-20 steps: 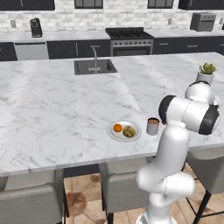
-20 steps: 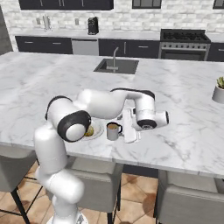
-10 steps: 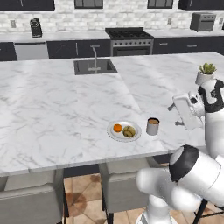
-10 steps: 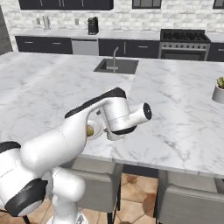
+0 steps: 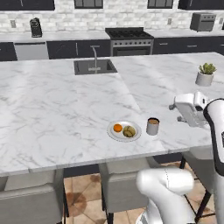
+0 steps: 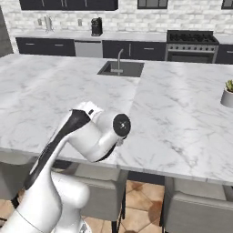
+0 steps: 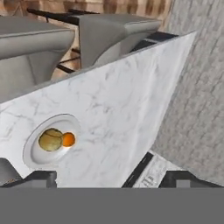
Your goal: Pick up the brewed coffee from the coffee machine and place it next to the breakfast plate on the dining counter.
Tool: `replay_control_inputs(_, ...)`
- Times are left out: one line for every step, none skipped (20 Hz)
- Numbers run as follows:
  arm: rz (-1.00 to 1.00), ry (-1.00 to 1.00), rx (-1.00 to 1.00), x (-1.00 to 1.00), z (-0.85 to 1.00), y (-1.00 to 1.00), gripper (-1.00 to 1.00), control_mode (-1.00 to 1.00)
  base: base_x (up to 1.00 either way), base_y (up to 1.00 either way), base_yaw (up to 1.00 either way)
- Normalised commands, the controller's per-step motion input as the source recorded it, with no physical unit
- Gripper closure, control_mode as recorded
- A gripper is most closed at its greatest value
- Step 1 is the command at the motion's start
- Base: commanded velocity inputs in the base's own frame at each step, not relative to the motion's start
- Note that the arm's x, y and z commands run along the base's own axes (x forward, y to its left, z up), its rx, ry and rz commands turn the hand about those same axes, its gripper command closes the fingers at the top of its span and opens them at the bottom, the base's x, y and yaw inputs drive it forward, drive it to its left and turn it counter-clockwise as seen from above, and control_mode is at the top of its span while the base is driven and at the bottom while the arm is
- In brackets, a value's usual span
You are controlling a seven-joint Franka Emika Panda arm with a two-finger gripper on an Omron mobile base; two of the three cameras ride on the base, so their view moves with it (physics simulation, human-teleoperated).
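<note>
Jaws are spread wide with nothing between them. In the hand view the gripper shows as two dark tips at the bottom edge, far apart, looking across the marble counter at the plate with its orange fruit and tan-brown piece. The left base view has the gripper off to the right of the mug, clear of it.

The mug of coffee sits upright on the counter just beside the plate, on its right, close but not touching as far as I can tell.

No readable writing or brand anywhere, everything's too small or plain.

View differences: the right base view has the arm's elbow right in front of where the plate is, so only the counter shows around it. Same view gets the coffee machine on the back counter; the left base view has it too.

Around: sink with faucet, stove, toaster oven, potted plant, grey stools tucked under the near edge.
</note>
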Motion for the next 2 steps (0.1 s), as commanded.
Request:
replay_control_inputs(0.00,-0.39,-0.08,-0.69,0.23,0.07,-1.00,-1.00,0.00,0.00,0.00)
replay_control_inputs(0.04,-0.28,-0.02,-0.57,0.11,0.00,-1.00,-1.00,0.00,0.00,0.00)
